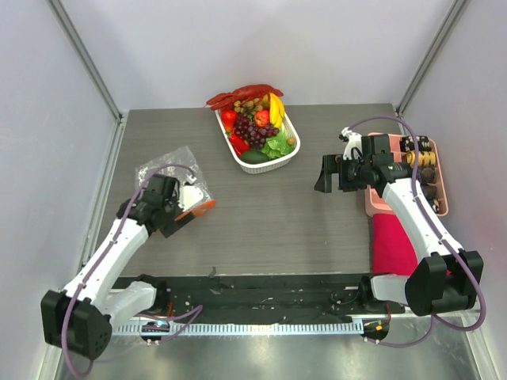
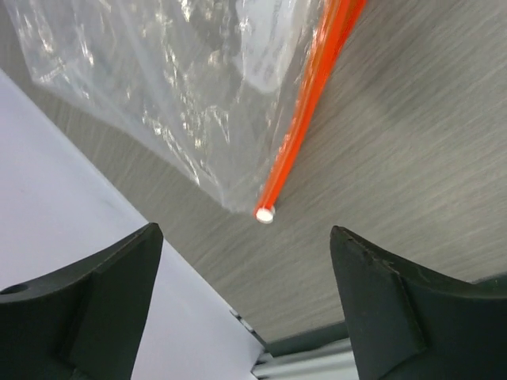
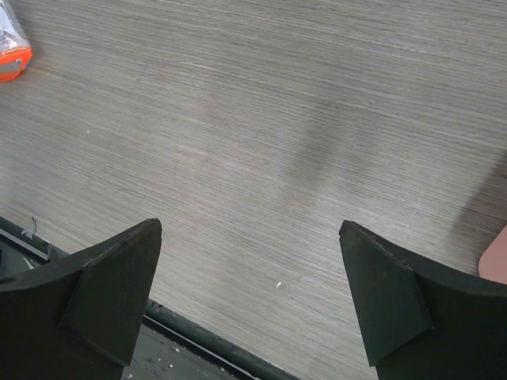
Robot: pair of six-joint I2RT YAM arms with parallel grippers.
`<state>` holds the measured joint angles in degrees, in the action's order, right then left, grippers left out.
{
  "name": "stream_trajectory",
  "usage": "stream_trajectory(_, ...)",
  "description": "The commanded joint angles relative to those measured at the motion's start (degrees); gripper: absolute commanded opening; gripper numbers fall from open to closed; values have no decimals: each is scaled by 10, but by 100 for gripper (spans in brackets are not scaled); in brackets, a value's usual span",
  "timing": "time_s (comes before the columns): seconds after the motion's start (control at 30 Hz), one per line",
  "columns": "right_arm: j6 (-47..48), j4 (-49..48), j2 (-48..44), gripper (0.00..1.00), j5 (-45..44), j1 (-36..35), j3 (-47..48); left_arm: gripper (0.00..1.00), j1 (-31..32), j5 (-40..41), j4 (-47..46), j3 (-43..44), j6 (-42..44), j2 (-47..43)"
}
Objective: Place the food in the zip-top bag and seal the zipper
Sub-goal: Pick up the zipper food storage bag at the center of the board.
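Note:
The food (image 1: 257, 127), toy grapes, tomato, banana and green leaves, fills a white basket (image 1: 273, 165) at the back centre. The clear crinkly zip-top bag (image 1: 162, 168) (image 2: 158, 79) lies flat at the left. Its orange-red zipper (image 1: 200, 209) (image 2: 305, 119) ends in a small white piece (image 2: 264, 214). My left gripper (image 1: 181, 215) (image 2: 245, 231) hovers open just short of that end, with nothing between its fingers. My right gripper (image 1: 325, 178) (image 3: 249, 226) is open over bare table right of centre. A bit of the zipper (image 3: 12, 63) shows at its far left.
A pink divided tray (image 1: 438, 170) of brown snacks and a magenta cloth (image 1: 390, 241) sit at the right edge. White walls enclose the table, and the left wall (image 2: 47, 237) is close to the bag. A black rail (image 1: 253, 289) runs along the near edge.

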<state>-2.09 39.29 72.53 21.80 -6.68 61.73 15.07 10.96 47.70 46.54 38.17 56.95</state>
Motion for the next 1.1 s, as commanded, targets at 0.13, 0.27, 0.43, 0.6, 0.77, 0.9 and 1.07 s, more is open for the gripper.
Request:
stream_trajectory(0.13, 8, -6, -5, 100, -2, -3, 3, 76, 86, 89, -160, -23, -39, 103)
stream_trajectory(0.27, 8, -4, -5, 100, -1, -3, 2, 69, 97, 96, -170, -29, -37, 138)
stream_trajectory(0.43, 9, -3, -3, 100, -4, -4, 5, 69, 104, 115, -204, -54, -24, 164)
stream_trajectory(0.6, 10, -1, -4, 100, -6, -4, 4, 68, 103, 138, -242, -66, -14, 194)
stream_trajectory(0.77, 10, -1, -4, 100, -7, -3, 4, 56, 103, 174, -290, -81, -4, 218)
stream_trajectory(0.9, 9, -1, -5, 100, -10, -3, 3, 48, 104, 182, -305, -79, -1, 247)
stream_trajectory(1.07, -4, -1, -6, 100, -7, 0, 8, 35, 103, 176, -285, -58, -18, 261)
